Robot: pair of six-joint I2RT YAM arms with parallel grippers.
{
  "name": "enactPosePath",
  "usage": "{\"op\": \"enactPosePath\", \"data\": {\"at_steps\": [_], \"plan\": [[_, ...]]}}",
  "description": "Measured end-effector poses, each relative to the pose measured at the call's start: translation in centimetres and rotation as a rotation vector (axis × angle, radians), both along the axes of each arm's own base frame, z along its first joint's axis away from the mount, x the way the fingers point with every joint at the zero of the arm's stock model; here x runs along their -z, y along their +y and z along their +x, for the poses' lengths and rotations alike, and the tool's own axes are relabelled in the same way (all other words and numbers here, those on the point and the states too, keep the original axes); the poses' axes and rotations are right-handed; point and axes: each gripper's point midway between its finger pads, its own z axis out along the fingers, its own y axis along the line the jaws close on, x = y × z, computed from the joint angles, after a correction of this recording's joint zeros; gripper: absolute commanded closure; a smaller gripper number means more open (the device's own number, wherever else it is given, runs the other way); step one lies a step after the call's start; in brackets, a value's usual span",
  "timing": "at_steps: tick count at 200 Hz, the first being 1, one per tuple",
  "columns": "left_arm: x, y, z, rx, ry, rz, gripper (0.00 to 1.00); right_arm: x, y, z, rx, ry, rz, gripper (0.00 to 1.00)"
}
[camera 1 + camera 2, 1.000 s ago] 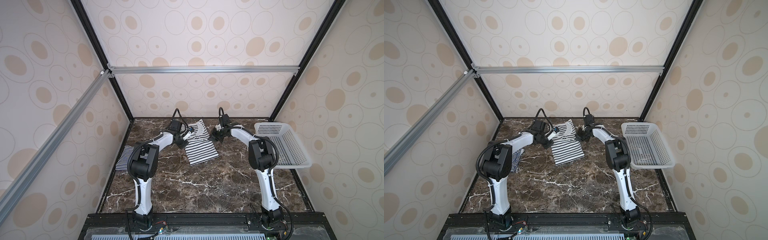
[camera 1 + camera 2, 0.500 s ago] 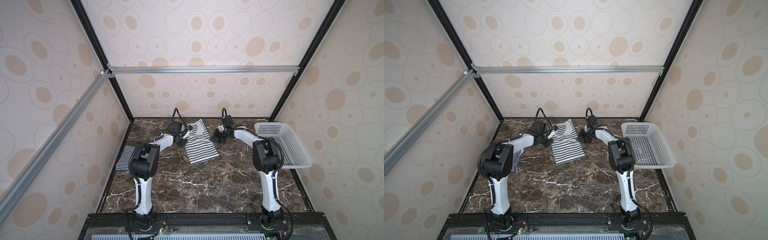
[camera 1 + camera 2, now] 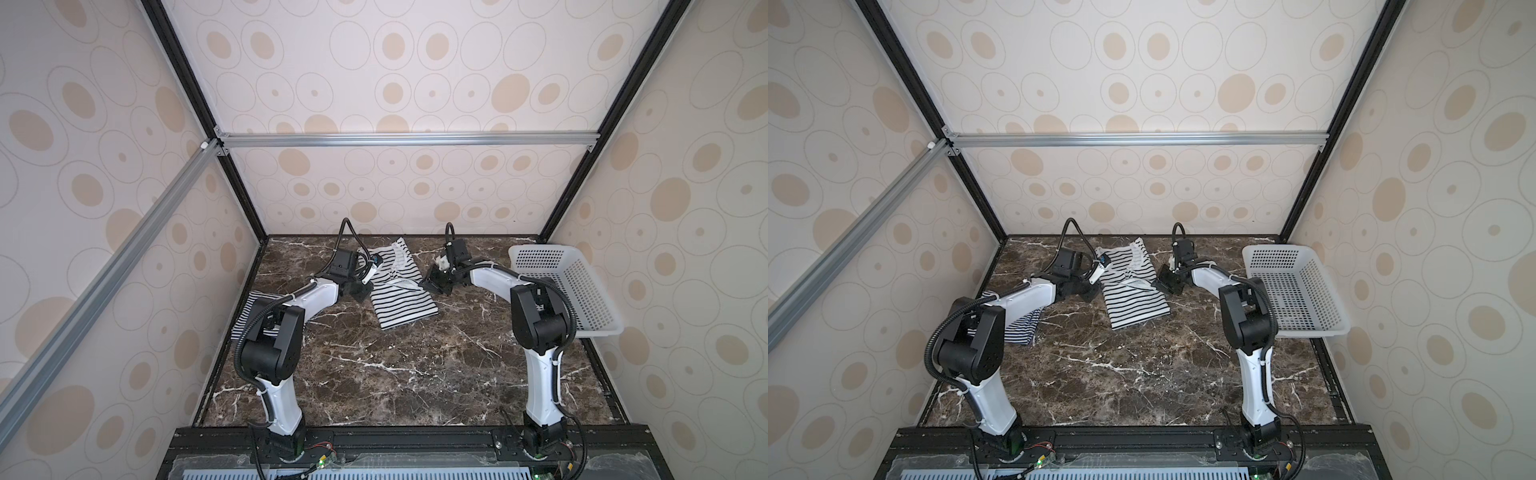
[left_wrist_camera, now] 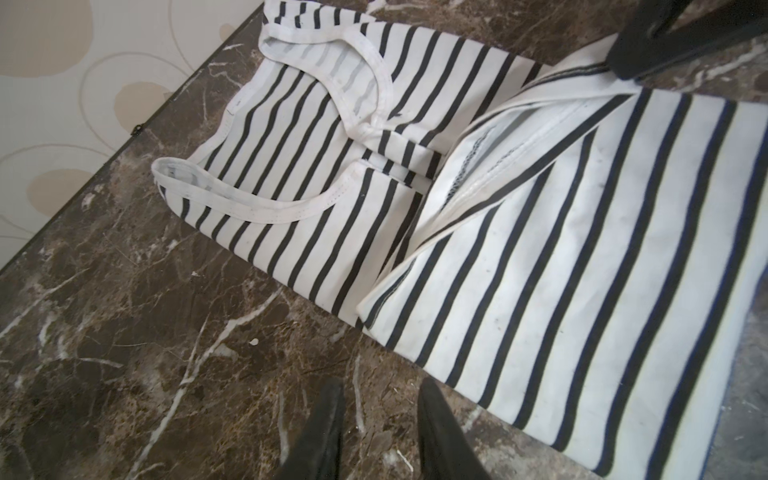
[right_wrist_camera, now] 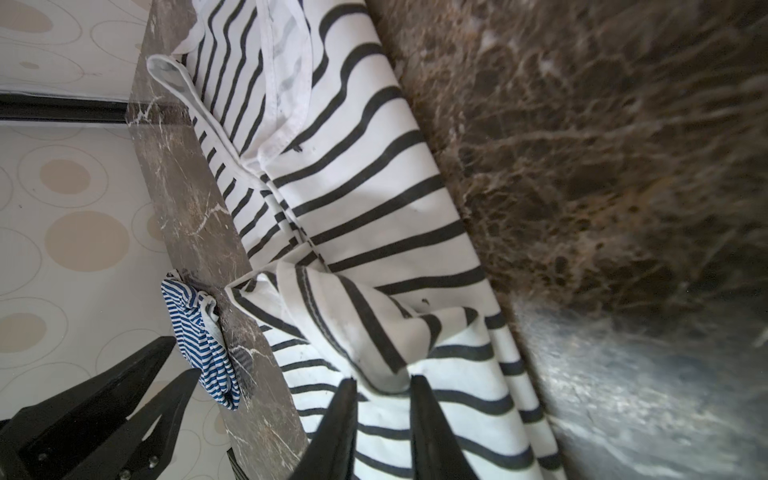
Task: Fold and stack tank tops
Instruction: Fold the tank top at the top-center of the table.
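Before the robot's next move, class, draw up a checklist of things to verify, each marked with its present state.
1. Left end effector free of cloth: ok, jaws apart over bare table.
2. Right end effector free of the wide-striped tank top: cannot tell, a fold lies between its jaws.
3. That top folded flat: not ok, a rumpled ridge crosses its middle.
4. Tops stacked: not ok, the fine-striped tank top lies apart at the table edge.

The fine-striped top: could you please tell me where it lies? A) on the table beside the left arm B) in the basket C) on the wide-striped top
A: the fine-striped top lies on the table by the left arm, apart from the wide-striped top and the basket.
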Motion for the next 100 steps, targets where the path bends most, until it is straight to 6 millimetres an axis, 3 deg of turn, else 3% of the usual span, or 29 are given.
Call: {"op": "enactPosePath", "data": {"at_steps": [54,100], "plan": [[3.3,-1.6,-1.1,0.048,0.079,0.001,0.78,-2.1,0.0,0.2,0.007,-0.078,0.009,0.73],[5.9,-1.3,-0.8,0.030,0.120,0.039,0.78,-2.5,0.0,0.2,0.002,-0.098,0.002,0.77]]}}
